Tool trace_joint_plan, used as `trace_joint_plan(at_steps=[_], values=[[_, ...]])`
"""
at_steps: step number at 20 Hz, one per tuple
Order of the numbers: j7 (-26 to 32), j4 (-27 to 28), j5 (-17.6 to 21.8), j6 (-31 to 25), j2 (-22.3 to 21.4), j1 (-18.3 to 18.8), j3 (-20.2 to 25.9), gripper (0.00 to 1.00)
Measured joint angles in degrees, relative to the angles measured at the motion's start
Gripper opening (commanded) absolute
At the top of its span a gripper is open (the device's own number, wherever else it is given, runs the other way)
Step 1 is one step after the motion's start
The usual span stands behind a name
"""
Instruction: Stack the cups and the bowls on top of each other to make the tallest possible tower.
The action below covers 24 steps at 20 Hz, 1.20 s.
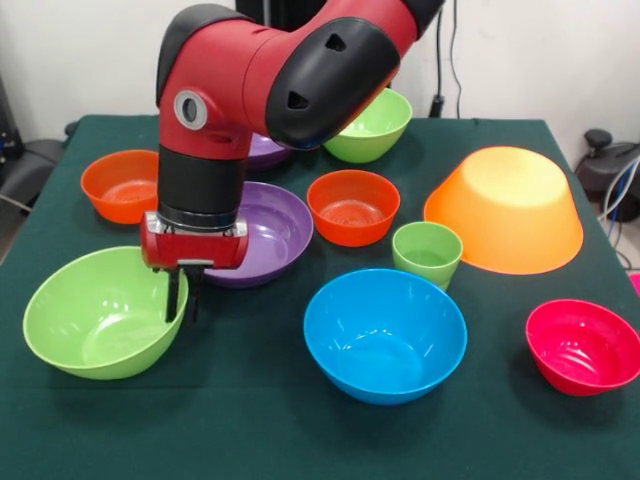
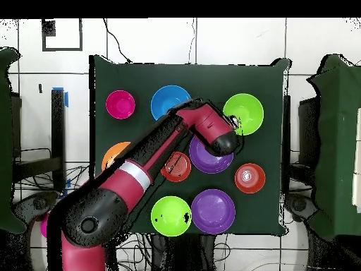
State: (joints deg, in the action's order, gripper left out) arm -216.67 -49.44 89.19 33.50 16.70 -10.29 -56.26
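Front view, L to R: near green bowl (image 1: 103, 312) at lower left, upright. Gripper (image 1: 181, 302) is lowered onto its right rim; one finger seems inside the wall, one outside, so it is judged pinched on the rim, though contact is not fully resolved. Orange-red bowl (image 1: 122, 185) sits at upper left. Purple bowl (image 1: 262, 232) is just behind the gripper; a 2nd purple one (image 1: 268, 150) is mostly hidden by the arm. 2nd orange-red bowl (image 1: 352, 206) mid-frame, blue bowl (image 1: 385, 334) lower centre, far green bowl (image 1: 372, 126) at top. Green cup (image 1: 427, 255) upright, right of centre. Orange-yellow bowl (image 1: 505, 209) is upside down. Pink-red bowl (image 1: 584, 346) lower right.

Progress: nothing stacked yet, all pieces apart on the table (image 1: 250, 430). Whole tower remains; 1st pick is judged underway.

Overhead: layout is confirmed, but cup and fingers are hidden under the arm, orange-yellow bowl is barely seen. Only the front view shows the grip.
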Motion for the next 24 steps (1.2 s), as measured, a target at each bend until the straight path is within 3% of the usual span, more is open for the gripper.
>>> trace_joint_plan(at_steps=[13, 24], values=[[-0.01, -0.94, -0.19, 0.25, -0.39, -2.32, -3.32, 0.00], [-1.95, -5.42, -0.36, 4.57, -1.39, -6.88, -7.96, 0.00]])
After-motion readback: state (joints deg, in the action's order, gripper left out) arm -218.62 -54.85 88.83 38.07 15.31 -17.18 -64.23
